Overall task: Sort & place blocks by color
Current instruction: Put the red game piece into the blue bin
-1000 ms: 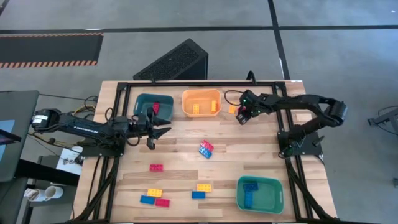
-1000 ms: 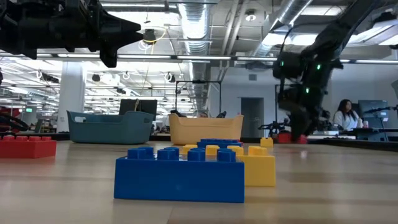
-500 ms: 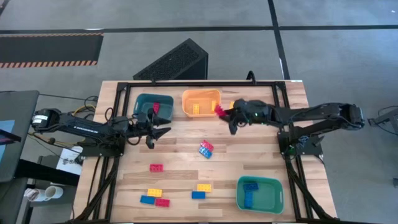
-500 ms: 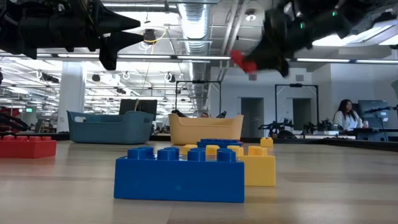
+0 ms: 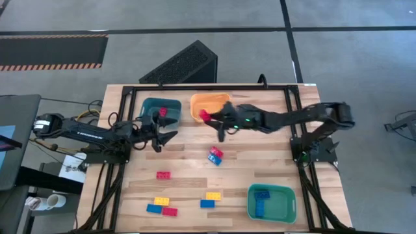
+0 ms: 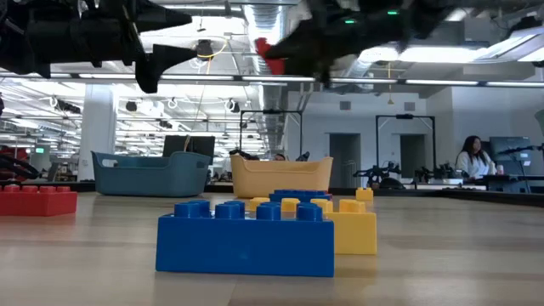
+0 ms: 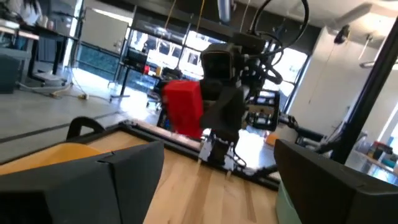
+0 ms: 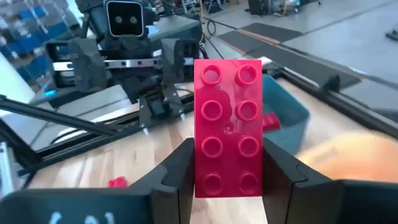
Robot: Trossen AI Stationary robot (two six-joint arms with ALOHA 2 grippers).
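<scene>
My right gripper (image 5: pixel 209 117) reaches in from the right and is shut on a red block (image 8: pixel 227 124). The block hangs high over the near left corner of the orange bin (image 5: pixel 210 107). My left gripper (image 5: pixel 168 134) hovers open and empty at the near right corner of the far teal bin (image 5: pixel 161 109), which holds a red block (image 5: pixel 162 112). Loose blocks lie on the table: a blue and red pair (image 5: pixel 215 155), a red one (image 5: pixel 163 175), and yellow, blue and red ones (image 5: pixel 161 206) near the front edge. My right gripper pinches the red block between its two fingers, by the two long sides (image 8: pixel 200 168) near one end. The fingers come about level from the table's right side and lie along the block. The block sticks out ahead of the fingers, clear of the table (image 6: pixel 270 49).
A second teal bin (image 5: pixel 271 201) with blue blocks stands at the near right. A yellow and a blue block (image 5: pixel 210 199) lie at the near middle. A black frame runs round the table's far and side edges. A person sits in the room beyond (image 6: pixel 470 161).
My right gripper has risen from the table right of the orange bin and swung toward the table's left edge. The red block has gone with it, lifted clear. My left gripper has stayed in place and opened wider.
</scene>
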